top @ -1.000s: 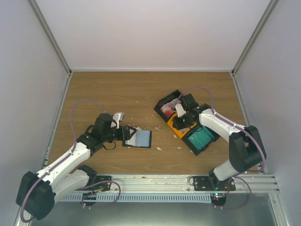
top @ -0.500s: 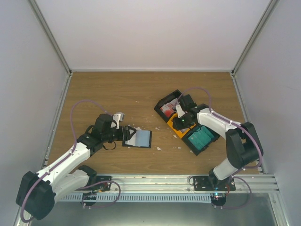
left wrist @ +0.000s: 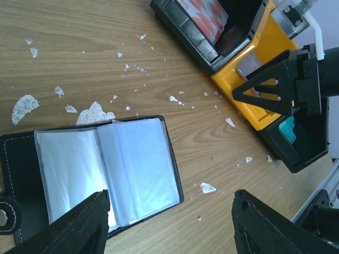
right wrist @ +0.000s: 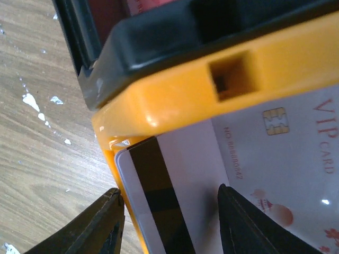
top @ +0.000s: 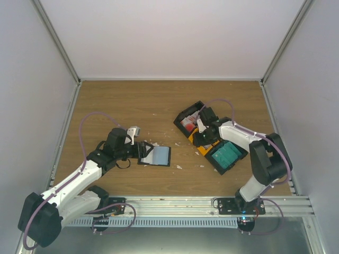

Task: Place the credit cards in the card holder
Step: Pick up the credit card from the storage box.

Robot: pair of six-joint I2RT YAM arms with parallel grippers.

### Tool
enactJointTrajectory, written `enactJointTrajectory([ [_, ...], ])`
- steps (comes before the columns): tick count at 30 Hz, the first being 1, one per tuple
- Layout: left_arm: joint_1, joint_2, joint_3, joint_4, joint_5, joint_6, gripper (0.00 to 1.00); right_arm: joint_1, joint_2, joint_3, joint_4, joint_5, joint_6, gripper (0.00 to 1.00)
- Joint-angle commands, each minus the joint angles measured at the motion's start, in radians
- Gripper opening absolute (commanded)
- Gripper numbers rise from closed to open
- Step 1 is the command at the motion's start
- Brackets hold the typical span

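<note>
card holder (top: 156, 155) left of trays (left wrist: 185, 29); credit cards (right wrist: 265, 174) inside trays.

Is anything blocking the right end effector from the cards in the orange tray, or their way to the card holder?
Nothing visible. The open right end effector hangs directly over a white card in the orange tray; between it and the open card holder lie only the tray's low wall and table.

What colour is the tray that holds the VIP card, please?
Orange-yellow; the tray under the VIP card shows best in the right wrist view.
</note>
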Motion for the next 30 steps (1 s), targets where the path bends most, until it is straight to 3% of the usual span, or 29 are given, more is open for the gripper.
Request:
enactJointTrajectory([
  [1,0.004,0.002,-0.011,0.043,-0.013,0.0,0.65,0.009,0.019,-0.005,0.008,-0.027,-0.007,0.47],
  [15,0.004,0.006,-0.02,0.058,0.009,-0.008,0.65,0.005,-0.054,-0.029,-0.012,-0.056,0.032,0.05],
  [24,-0.001,0.031,-0.02,0.129,0.094,-0.033,0.67,-0.008,-0.105,-0.033,-0.009,0.006,0.061,0.01],
  [30,-0.042,0.131,0.023,0.247,0.182,-0.086,0.75,-0.036,-0.223,-0.066,0.034,0.028,0.08,0.01],
])
